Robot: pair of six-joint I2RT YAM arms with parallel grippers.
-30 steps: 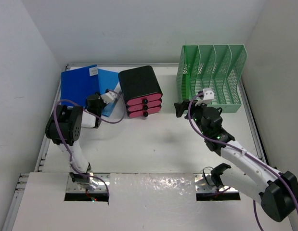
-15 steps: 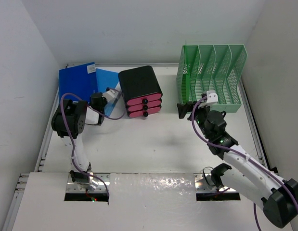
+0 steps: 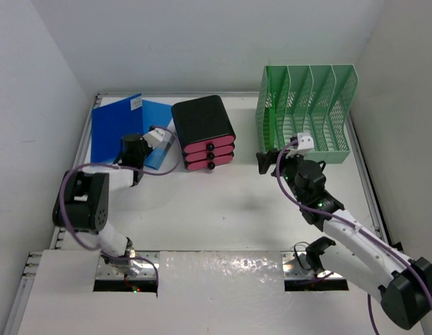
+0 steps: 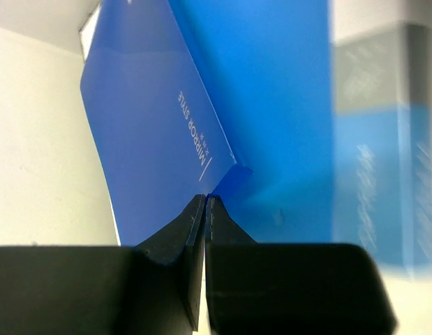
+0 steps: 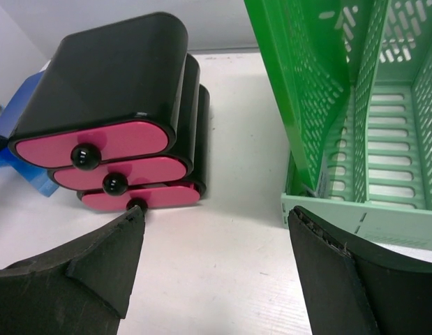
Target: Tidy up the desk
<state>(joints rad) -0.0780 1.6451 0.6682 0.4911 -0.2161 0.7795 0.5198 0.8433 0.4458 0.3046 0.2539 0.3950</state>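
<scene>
Tabletop: matte white with silver rails, it fills the floor of the top view and carries everything listed. Blue folder: far left corner, one cover tilted up, white lettering on it in the left wrist view. Left fingers: pressed together, tips pinching the folder's near corner. Black box of three pink drawers: far centre, just right of the folder, black knobs facing the arms. Mint-green mesh file rack: far right, upright, open slots. Right fingers: spread wide, nothing between them, above bare tabletop between drawer box and rack.
</scene>
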